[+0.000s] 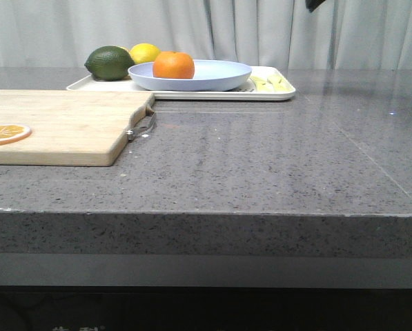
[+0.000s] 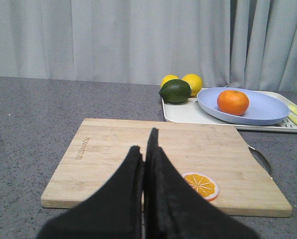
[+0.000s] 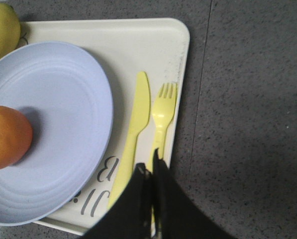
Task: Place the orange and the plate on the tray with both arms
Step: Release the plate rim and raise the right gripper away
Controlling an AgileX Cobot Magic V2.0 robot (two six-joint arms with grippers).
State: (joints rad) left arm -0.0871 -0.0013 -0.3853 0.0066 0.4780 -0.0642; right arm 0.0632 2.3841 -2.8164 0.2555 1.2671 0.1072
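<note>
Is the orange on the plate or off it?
On it: the orange sits inside the plate, which rests on the tray.

plate (image 1: 212, 74) matte, smooth; orange (image 1: 173, 65) dimpled, slight gloss | board (image 1: 61, 124) pale wood | counter (image 1: 275, 165) speckled stone, semi-gloss

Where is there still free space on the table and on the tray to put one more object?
Free: the grey counter right of the cutting board and in front of the tray, and most of the board beyond its orange slice. Crowded: the tray, filled by the plate, orange, lime, lemons, knife and fork.
</note>
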